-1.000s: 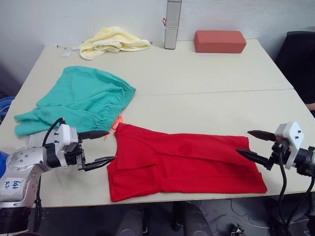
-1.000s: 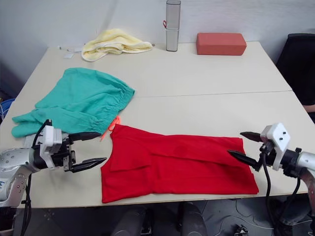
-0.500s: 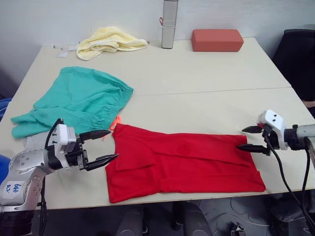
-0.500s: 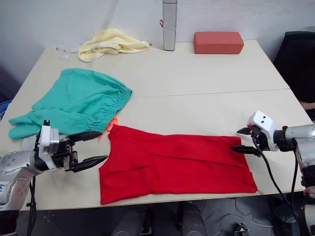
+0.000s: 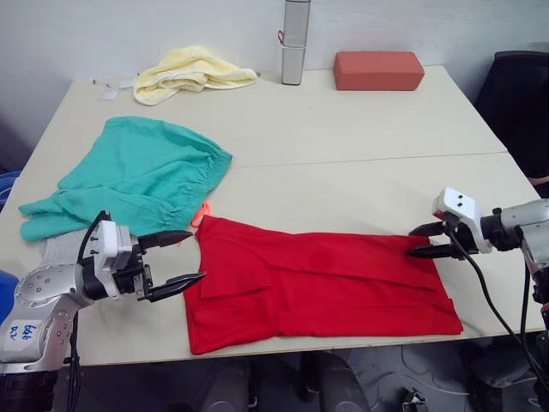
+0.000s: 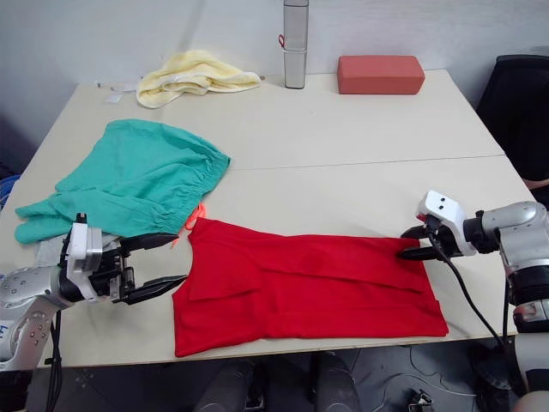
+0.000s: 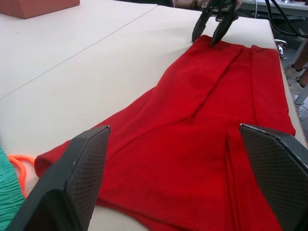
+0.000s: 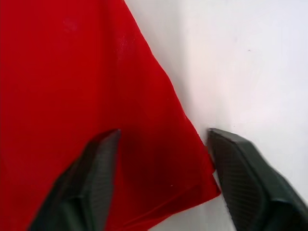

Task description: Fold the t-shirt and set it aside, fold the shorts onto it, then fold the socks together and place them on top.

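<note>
Right gripper [image 6: 410, 242], having swung in since a second ago, straddles the t-shirt [image 6: 300, 279] far corner with fingers narrowly parted; left gripper [image 6: 167, 263] waits wide, grasp imminent.

Shorts [image 5: 137, 176] behind-left of t-shirt [image 5: 317, 283]

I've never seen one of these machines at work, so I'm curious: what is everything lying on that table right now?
t-shirt: one, bright red, flat along the near edge.
shorts: one, teal-green, left side, orange drawstring by the t-shirt.
socks: light grey, just under the near edge of the shorts; count unclear.
towel: one, pale yellow, far left.
bottle: one, silver, far middle.
block: one, brick-red, far right.
table: one, cream.
left gripper: open, by the t-shirt's left edge.
right gripper: open, at its right far corner.
</note>
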Motion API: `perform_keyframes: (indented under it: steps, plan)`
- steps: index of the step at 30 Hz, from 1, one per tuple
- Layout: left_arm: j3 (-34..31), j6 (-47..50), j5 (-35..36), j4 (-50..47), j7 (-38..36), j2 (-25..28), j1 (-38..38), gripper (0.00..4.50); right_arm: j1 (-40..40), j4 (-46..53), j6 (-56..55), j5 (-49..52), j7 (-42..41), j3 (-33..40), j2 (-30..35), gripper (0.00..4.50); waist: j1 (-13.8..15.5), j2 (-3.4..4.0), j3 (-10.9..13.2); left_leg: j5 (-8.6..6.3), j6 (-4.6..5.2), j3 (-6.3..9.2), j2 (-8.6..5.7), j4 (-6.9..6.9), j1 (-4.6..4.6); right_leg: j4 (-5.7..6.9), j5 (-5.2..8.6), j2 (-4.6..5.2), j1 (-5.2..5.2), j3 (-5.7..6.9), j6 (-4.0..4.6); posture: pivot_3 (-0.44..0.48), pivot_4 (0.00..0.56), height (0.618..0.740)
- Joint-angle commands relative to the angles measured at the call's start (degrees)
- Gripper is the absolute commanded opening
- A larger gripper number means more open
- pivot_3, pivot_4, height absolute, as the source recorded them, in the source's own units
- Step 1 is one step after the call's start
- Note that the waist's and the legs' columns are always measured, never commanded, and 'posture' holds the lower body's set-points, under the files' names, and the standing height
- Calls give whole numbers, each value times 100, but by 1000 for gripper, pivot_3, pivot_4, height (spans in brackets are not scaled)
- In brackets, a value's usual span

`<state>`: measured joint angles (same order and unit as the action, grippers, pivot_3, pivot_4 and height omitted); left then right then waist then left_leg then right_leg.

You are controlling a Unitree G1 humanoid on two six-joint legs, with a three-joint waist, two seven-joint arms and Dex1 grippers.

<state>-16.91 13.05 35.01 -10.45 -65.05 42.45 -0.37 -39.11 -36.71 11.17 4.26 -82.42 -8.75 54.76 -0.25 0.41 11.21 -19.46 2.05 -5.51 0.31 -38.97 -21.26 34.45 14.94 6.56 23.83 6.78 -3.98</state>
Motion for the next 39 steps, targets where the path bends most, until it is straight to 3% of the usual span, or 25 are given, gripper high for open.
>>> perform_keyframes:
  steps: [1, 6, 19, 26, 28, 31, 36, 39]
  plan:
    - [-78, -32, 109, -186, -50, 5, 38, 4500, -91, -142, -218, -183, -78, -81, -39, 1511, -1, 0, 0, 0, 0, 0, 0, 0, 0, 1, 0, 0, 0, 0, 0, 0, 150, 740]
    - [-31, -59, 161, -284, -59, -66, 17, 4500, -529, -561, -868, -506, 366, -43, -216, 17, -17, 0, 0, 1, -2, -1, -1, -1, 1, 2, 0, 0, 0, 0, 0, 0, 150, 740]
    - [58, -140, 156, -412, 571, -813, -218, 4500, -2171, -2426, -2753, -1641, 2454, -342, -1173, 17, -141, 0, 1, 20, 10, -9, -1, -2, -3, 23, 0, -5, 5, -4, 0, 0, 150, 740]
    - [104, -271, 23, -418, 796, -965, -214, 4500, -2498, -3072, -3154, -1924, 2961, -404, -1464, 17, -137, 0, 1, 28, 12, -9, -1, -2, -4, 37, 0, -7, 4, -4, 0, 0, 150, 740]
    - [122, -296, -29, -411, 851, -964, -211, 4500, -2518, -3139, -2660, -1579, 2374, -148, -1470, 17, -136, 0, 1, 29, 13, -9, -1, -2, -4, 37, 0, -7, 4, -4, 0, 0, 150, 740]
    - [184, -249, -81, -336, 889, -914, -271, 4500, -2437, -3015, -2547, -1404, 2095, 18, -1309, 684, -140, 0, 1, 31, 17, -9, 0, -3, -4, 38, 0, -7, 2, -3, 0, 0, 150, 740]
    - [203, 57, 44, -124, 873, -823, -523, 4500, -2201, -2700, -2713, -1113, 2130, 398, -949, 2429, -129, 1, 1, 33, 17, -5, -1, -4, -6, 39, 0, -7, 2, -1, 0, 0, 150, 740]
    - [469, 25, -417, 360, 847, -595, -966, 4500, -1694, -1880, -1608, -379, 1608, 1019, -579, 3494, -102, 0, 1, 33, 15, -1, -1, -3, -5, 39, 0, -7, 1, 4, 0, 0, 150, 740]
